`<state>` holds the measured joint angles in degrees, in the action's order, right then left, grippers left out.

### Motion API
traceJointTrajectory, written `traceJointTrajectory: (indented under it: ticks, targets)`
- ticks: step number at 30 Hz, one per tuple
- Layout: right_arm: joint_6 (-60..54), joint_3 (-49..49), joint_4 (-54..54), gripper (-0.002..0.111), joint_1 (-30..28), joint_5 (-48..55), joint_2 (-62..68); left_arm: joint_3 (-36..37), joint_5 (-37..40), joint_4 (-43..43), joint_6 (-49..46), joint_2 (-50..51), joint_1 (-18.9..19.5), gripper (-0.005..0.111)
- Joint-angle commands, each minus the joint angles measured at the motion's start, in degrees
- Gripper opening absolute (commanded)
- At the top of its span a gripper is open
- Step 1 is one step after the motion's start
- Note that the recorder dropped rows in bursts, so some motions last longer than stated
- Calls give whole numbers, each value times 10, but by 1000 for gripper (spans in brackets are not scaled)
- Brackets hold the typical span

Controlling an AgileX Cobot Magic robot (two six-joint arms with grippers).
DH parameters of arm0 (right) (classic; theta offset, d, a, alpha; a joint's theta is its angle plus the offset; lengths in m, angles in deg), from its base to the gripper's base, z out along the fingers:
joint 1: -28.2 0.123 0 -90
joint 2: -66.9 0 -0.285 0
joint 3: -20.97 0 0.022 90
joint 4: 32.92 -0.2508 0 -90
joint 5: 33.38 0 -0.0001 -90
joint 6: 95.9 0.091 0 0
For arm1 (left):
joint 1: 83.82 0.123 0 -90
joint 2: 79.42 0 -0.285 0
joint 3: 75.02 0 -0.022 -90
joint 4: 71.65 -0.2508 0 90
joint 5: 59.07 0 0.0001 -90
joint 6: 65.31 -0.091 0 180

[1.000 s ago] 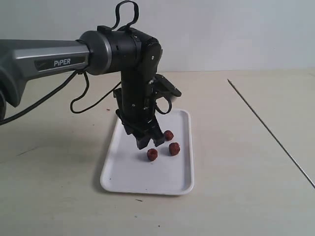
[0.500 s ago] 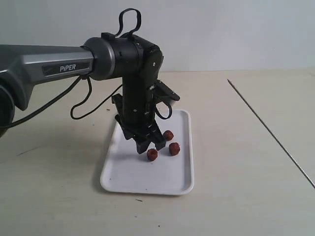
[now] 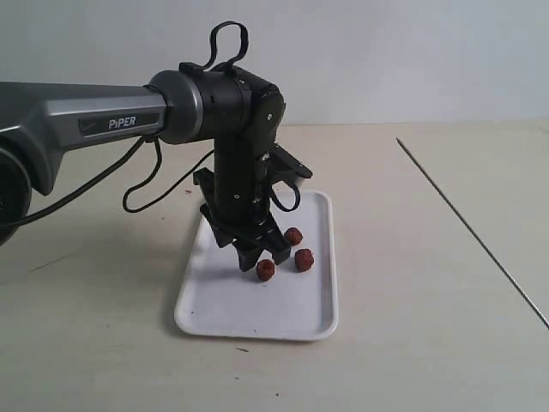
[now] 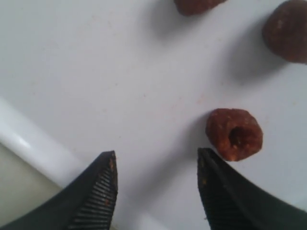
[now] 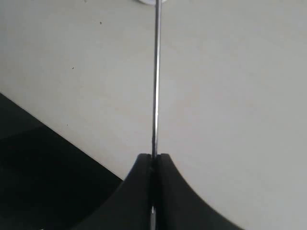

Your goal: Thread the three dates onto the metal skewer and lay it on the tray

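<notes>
Three dark red-brown dates lie on the white tray (image 3: 214, 305): one (image 3: 265, 269) nearest the front, one (image 3: 304, 259) to its right, one (image 3: 293, 235) behind. My left gripper (image 3: 262, 254) hangs open just above the tray, its fingertips beside the front date. In the left wrist view that gripper (image 4: 156, 160) is open over bare tray (image 4: 96, 72), with the pitted date (image 4: 234, 133) just off one fingertip. The thin metal skewer (image 3: 467, 225) runs diagonally over the table at right. My right gripper (image 5: 153, 157) is shut on the skewer (image 5: 155, 76).
A black cable (image 3: 146, 180) loops from the left arm behind the tray. The right arm itself is out of the exterior view. The right wrist view shows a dark area (image 5: 43, 177) beyond the table's edge.
The left gripper has sunk a little, closer to the front date. The dates, tray and skewer have not moved.
</notes>
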<state>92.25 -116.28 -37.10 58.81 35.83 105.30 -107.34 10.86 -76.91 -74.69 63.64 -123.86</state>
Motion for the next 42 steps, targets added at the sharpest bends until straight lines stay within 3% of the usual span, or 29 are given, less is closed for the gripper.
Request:
traceJointTrajectory:
  ticks: [1, 11, 22, 27, 31, 42]
  targets:
    - [-6, 4, 2, 0, 0, -7, -2, 1, 0, 24, 8, 1, 0, 51]
    - [-6, 4, 2, 0, 0, -7, -2, 0, 0, 44, 8, -3, 0, 51]
    - [-6, 4, 2, 0, 0, -8, -2, -58, 0, 58, 11, -3, 0, 51]
    - [-6, 4, 2, 0, 0, -5, -2, -70, 0, 53, -40, -17, 0, 51]
    - [-6, 4, 2, 0, 0, -7, -2, -70, 0, 80, -1, -19, 0, 52]
    - [-6, 4, 2, 0, 0, -4, -2, -57, 0, 65, -65, -19, -29, 52]
